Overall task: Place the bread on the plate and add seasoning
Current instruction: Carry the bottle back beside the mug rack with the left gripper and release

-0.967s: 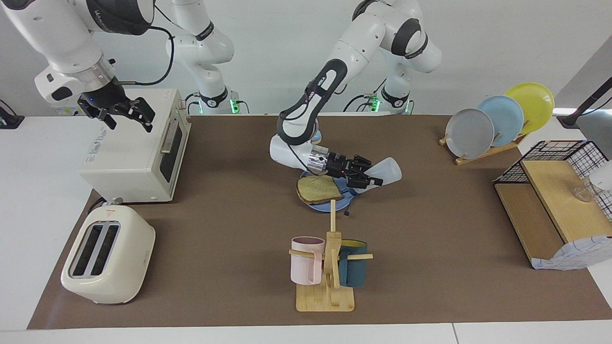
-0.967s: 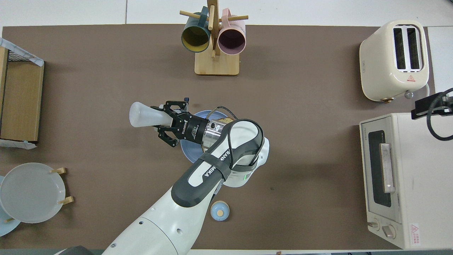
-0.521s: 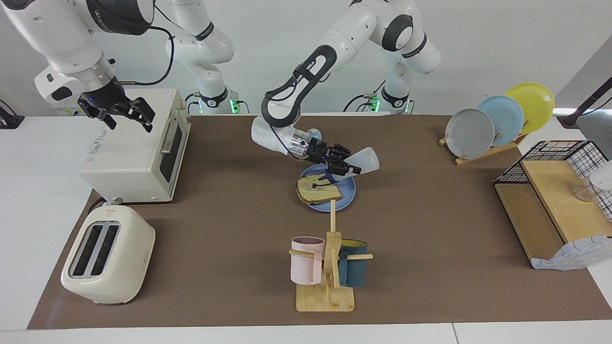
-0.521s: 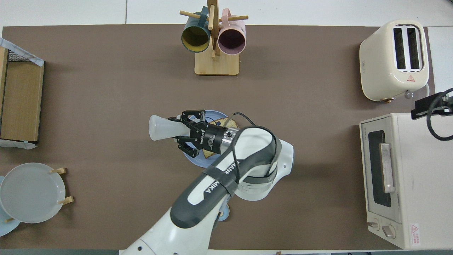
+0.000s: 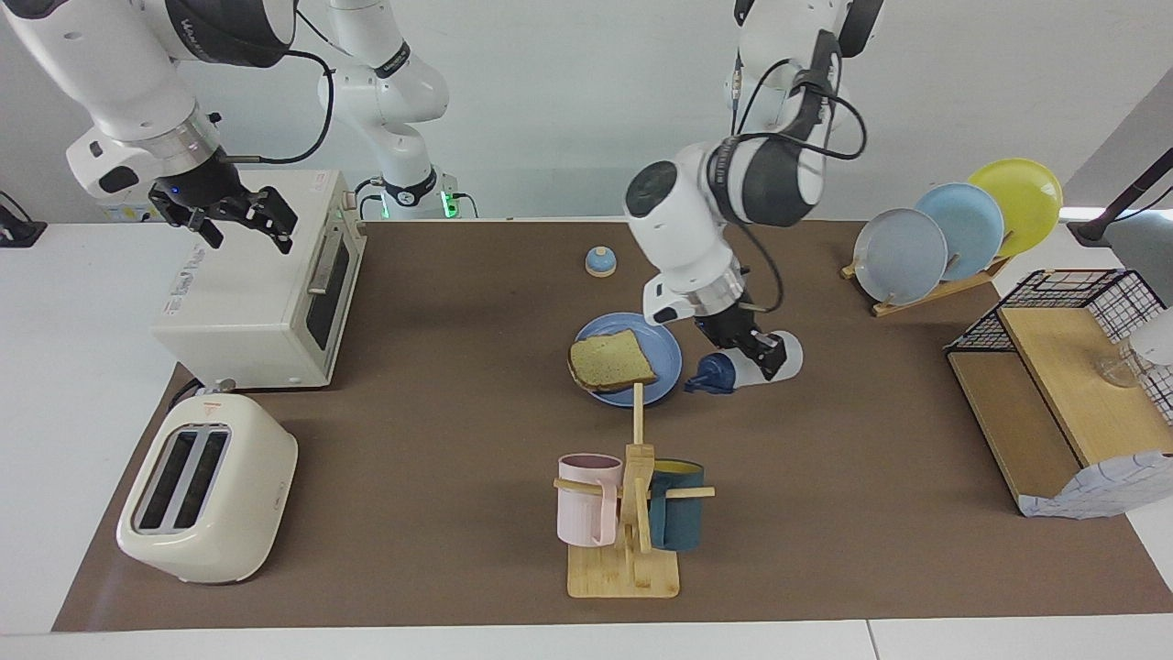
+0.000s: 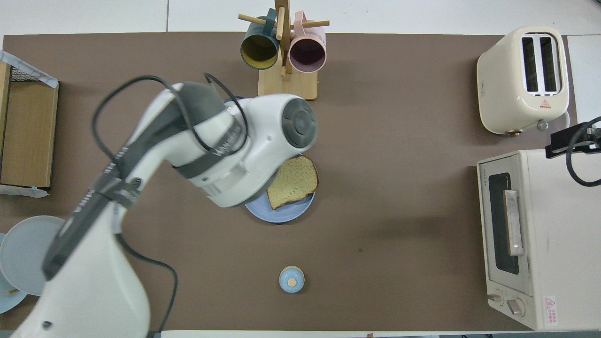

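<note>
The bread [image 5: 612,360] lies flat on the blue plate [image 5: 662,346] at the middle of the table; both also show in the overhead view, the bread [image 6: 293,181] on the plate [image 6: 281,213]. My left gripper [image 5: 755,352] is shut on the seasoning bottle [image 5: 786,353], which is tipped on its side well above the table beside the plate, toward the left arm's end of the table. The bottle's navy cap [image 5: 717,375] points at the plate's rim. In the overhead view the left arm hides this gripper and the bottle. My right gripper [image 5: 243,220] waits open over the toaster oven.
A blue-domed bell [image 5: 600,261] sits nearer to the robots than the plate. A mug rack [image 5: 628,513] stands farther from them. The toaster oven [image 5: 266,284] and toaster [image 5: 206,490] are at the right arm's end. A plate rack [image 5: 953,234] and wooden shelf [image 5: 1054,385] are at the left arm's end.
My left arm swung from over the bread toward its own end of the table. The bottle rose a little and is now off to the side of the plate, and the bread is uncovered. The right arm has not moved.
</note>
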You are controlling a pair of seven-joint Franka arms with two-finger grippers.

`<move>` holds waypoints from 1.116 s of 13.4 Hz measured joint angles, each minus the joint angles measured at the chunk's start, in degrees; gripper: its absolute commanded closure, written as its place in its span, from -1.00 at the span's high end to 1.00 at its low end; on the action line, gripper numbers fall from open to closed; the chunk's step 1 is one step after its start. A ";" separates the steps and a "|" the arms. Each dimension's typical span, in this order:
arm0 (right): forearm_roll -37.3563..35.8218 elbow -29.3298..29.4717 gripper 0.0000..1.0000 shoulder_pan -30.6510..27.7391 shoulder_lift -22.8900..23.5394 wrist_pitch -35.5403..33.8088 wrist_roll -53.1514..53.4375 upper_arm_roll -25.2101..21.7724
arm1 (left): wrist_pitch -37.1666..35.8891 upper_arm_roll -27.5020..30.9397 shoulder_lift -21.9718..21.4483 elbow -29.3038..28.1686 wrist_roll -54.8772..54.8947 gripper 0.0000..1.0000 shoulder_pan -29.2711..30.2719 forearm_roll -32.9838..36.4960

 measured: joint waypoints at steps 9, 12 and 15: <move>0.00 0.00 1.00 0.00 0.00 0.00 0.00 0.00 | 52.79 -0.26 6.66 -13.16 -9.46 -1.00 12.52 -21.42; 0.00 0.00 1.00 0.00 0.00 0.00 0.00 0.00 | 58.96 -0.90 10.43 -13.13 -10.12 -1.00 13.69 -24.07; 0.00 0.00 1.00 0.00 0.00 0.00 0.00 0.00 | 65.88 -1.79 11.97 -13.15 -10.24 -1.00 14.39 -25.25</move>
